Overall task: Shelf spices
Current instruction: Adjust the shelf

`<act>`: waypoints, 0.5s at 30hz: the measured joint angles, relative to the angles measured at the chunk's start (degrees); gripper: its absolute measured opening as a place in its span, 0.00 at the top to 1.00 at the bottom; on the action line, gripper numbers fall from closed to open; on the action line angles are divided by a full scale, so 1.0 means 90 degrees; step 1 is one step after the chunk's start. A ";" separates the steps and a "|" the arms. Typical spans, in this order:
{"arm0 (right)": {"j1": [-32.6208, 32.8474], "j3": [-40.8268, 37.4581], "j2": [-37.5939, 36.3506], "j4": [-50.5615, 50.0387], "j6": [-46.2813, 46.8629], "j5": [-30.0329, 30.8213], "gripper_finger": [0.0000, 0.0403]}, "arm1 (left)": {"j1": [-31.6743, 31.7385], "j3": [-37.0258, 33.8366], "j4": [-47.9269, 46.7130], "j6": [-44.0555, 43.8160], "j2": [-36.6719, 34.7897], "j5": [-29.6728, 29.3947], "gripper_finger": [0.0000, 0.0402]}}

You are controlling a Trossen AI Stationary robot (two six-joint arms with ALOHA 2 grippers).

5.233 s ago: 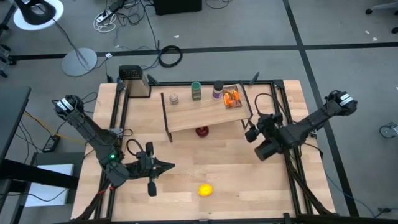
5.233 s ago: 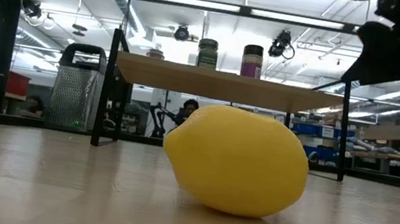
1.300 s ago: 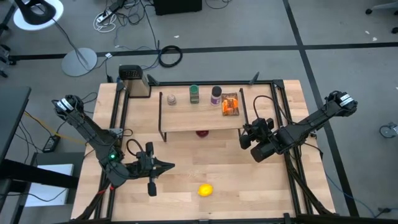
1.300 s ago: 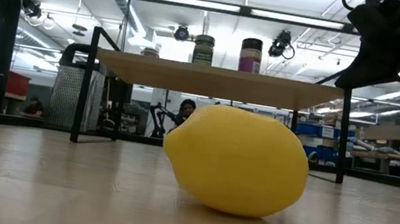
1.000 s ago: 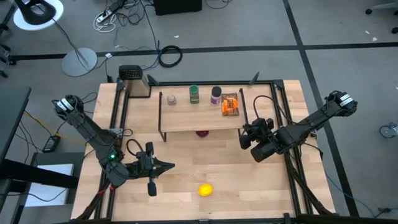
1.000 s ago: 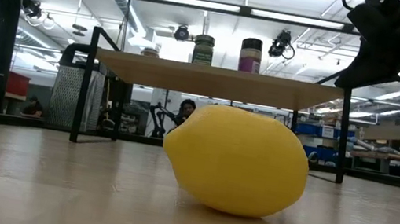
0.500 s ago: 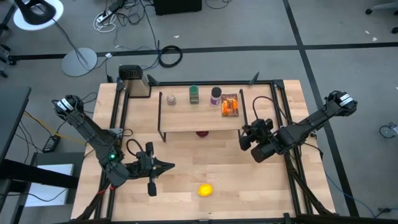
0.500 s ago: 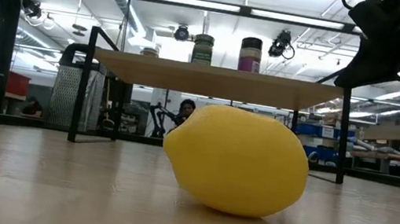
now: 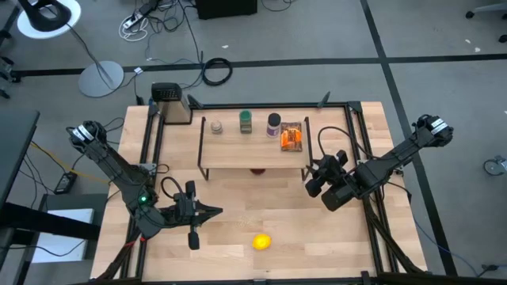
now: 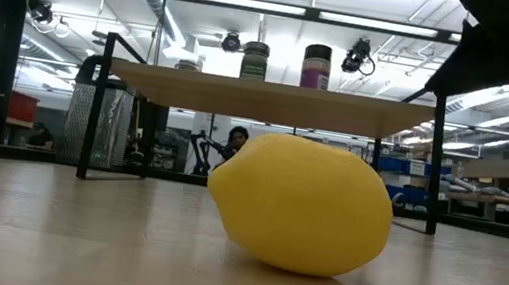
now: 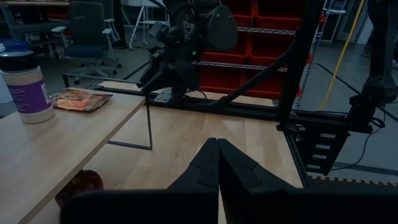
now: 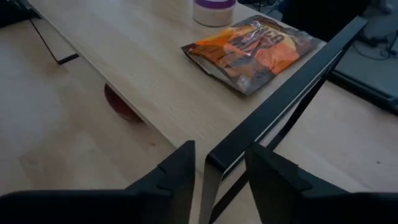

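**R gripper at shelf corner, L arm parked**

High view: I see the shelf [image 9: 252,149] at the table's [image 9: 238,214] back centre, w/ beige jar [image 9: 215,127], green jar [image 9: 246,121], purple jar [image 9: 274,123] and orange packet [image 9: 291,136] in a row on top. Right gripper [image 9: 312,179] reaches in low from the right, at the shelf's near-right corner. Left gripper [image 9: 215,210] sits front-left, arm folded, well apart from the lemon [image 9: 261,241].

Low view: lemon up close, shelf behind it.

L wrist: fingers pressed together, holding nothing.

R wrist: fingers [image 12: 172,175] parted, straddling the shelf's black frame bar, not clamped.
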 joint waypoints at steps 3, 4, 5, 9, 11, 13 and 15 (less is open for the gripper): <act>0.0000 0.0009 -0.0002 -0.0017 -0.0083 0.0066 0.62 | 0.0002 0.0000 0.0000 0.0000 0.0000 0.0000 0.99; -0.0002 0.0010 -0.0005 -0.0045 -0.0086 0.0088 0.60 | 0.0001 0.0000 0.0000 0.0000 0.0000 0.0000 0.99; -0.0011 0.0012 -0.0009 -0.0072 -0.0086 0.0117 0.58 | 0.0002 0.0000 0.0000 0.0000 0.0000 0.0000 0.99; -0.0017 0.0019 -0.0013 -0.0160 -0.0089 0.0152 0.53 | 0.0002 0.0000 -0.0009 0.0000 0.0000 0.0000 0.99; -0.0017 0.0019 -0.0036 -0.0180 -0.0093 0.0220 0.51 | 0.0002 0.0000 -0.0012 0.0000 0.0000 0.0001 0.99; -0.0017 0.0025 -0.0095 -0.0182 -0.0095 0.0346 0.50 | 0.0002 0.0000 -0.0013 0.0000 0.0000 0.0000 0.99; 0.0012 0.0077 -0.0153 -0.0206 -0.0162 0.0453 0.49 | 0.0001 0.0000 -0.0015 0.0000 0.0000 0.0000 0.99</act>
